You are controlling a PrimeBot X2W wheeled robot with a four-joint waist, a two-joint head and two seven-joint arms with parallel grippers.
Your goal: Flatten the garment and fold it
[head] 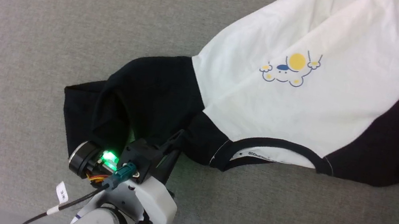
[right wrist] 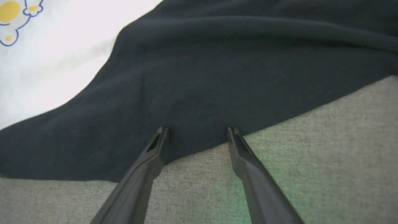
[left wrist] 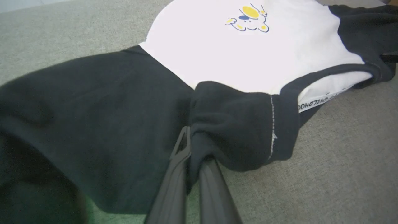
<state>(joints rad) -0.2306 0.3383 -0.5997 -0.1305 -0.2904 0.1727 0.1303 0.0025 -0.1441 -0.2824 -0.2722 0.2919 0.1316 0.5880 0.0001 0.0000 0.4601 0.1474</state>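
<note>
**Spotter:** Where's the shirt sitting for you?

**Operator:** The garment [head: 309,65] lies crumpled on the grey cloth surface [head: 30,23]. Its collar [head: 277,144] is turned toward me and the chest print [head: 291,69] faces up beyond it. The white body is creased and skewed. The black sleeve [head: 127,89] just past my left gripper [head: 176,140] is bunched into a heap.

**Spotter:** What have you got hold of?

**Operator:** My left gripper is pressed together on a fold of black fabric at the shoulder, just beside the collar, and the cloth puckers around the tips. My right gripper [right wrist: 197,130] is spread wide and holds nothing. Its tips are at the near edge of the other black sleeve [right wrist: 248,62]; I can't tell whether they touch it.

**Spotter:** So which step?

**Operator:** Flattening, I'd say; no fold has begun. Next I reckon the right should close on that sleeve edge. Then both hands draw apart to pull the shoulders taut. I'd want a clean pinch, or the heap by my left may drag along rather than spread.
</note>
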